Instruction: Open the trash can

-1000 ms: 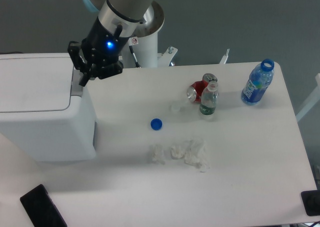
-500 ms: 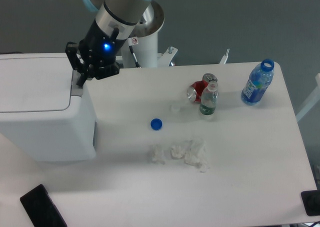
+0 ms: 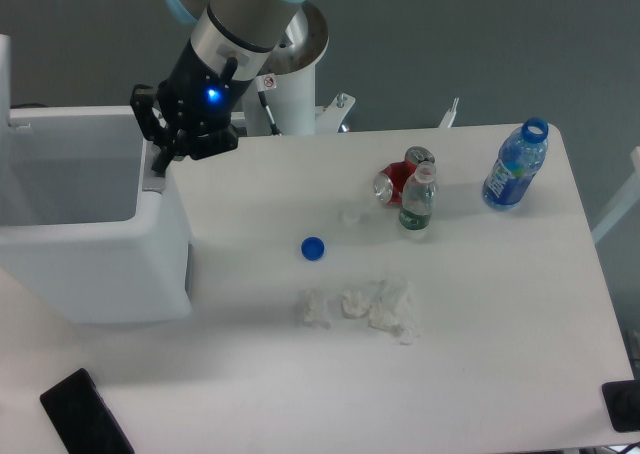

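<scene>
At left edge: trash can (image 3: 95, 264) stood open, lid up.
Gripper (image 3: 160, 152): on its grey strip; finger gap unclear.
Left: nothing evident.

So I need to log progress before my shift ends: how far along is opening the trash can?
Essentially done: the trash can shows an open cavity on top, and its lid stands upright at the far left edge. The gripper rests at the grey strip on the bin's right rim. What looks left is backing the arm away.
</scene>
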`<action>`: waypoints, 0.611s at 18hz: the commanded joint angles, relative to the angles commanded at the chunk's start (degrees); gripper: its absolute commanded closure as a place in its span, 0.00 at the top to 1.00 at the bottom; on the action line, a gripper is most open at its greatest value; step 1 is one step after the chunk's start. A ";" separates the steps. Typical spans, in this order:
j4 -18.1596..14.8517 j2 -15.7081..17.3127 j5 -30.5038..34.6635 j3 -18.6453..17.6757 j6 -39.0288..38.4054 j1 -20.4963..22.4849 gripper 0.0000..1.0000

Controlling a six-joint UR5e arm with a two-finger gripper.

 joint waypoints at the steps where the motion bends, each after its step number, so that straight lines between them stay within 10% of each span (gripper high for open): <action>1: -0.09 0.17 0.00 0.26 0.09 0.09 0.33; 5: 0.61 0.79 0.44 0.70 0.79 1.84 0.96; 11: 0.88 0.88 4.12 0.79 2.63 9.30 1.00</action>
